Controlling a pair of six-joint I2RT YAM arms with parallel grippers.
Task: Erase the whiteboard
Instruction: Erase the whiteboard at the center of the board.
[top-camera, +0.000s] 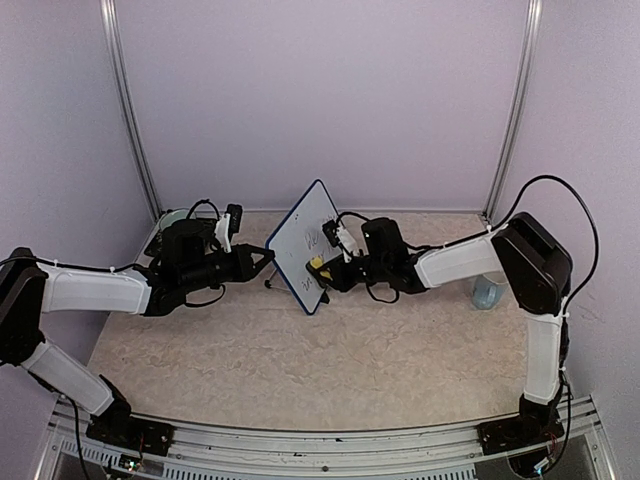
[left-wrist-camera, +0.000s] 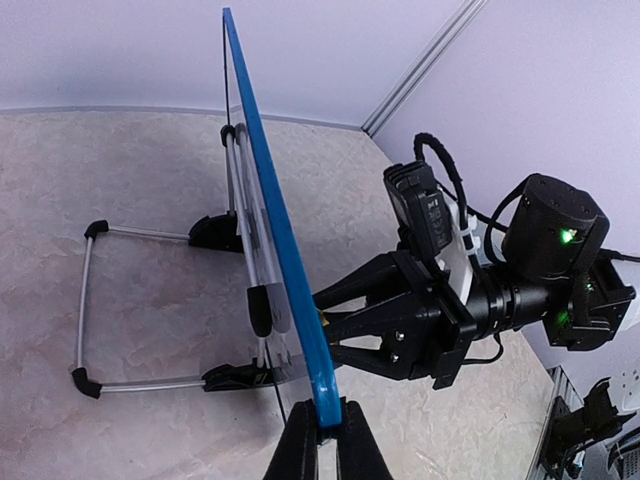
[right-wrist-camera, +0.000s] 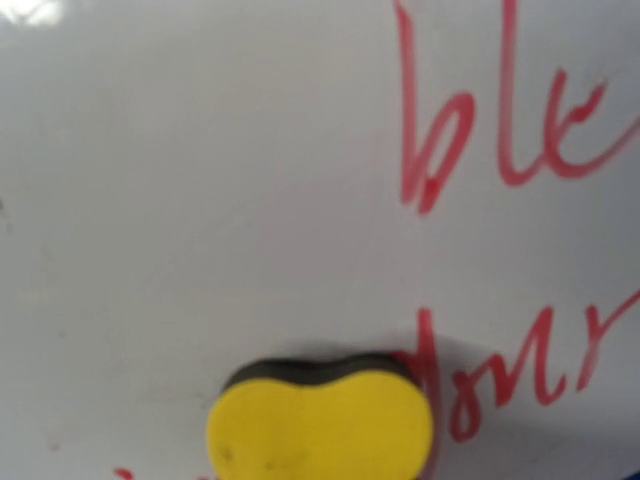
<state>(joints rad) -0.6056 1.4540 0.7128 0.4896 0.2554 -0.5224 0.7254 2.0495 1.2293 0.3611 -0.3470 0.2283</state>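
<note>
The whiteboard (top-camera: 303, 243) stands tilted on its wire stand at the middle of the table, with a glossy white face and a blue frame (left-wrist-camera: 272, 210). My left gripper (left-wrist-camera: 330, 425) is shut on the frame's edge, reaching in from the left (top-camera: 266, 259). Red writing (right-wrist-camera: 505, 130) covers the right part of the face. A yellow sponge (right-wrist-camera: 320, 425) with a dark underside is pressed flat against the board, just left of the lower red word. My right gripper (top-camera: 326, 270) is shut on this sponge (top-camera: 316, 263); its fingers are hidden in the right wrist view.
The board's wire stand with black feet (left-wrist-camera: 86, 300) spreads over the table behind the board. A pale blue container (top-camera: 488, 291) stands at the right under my right arm. A greenish object (top-camera: 176, 217) lies at the back left corner. Purple walls enclose the table.
</note>
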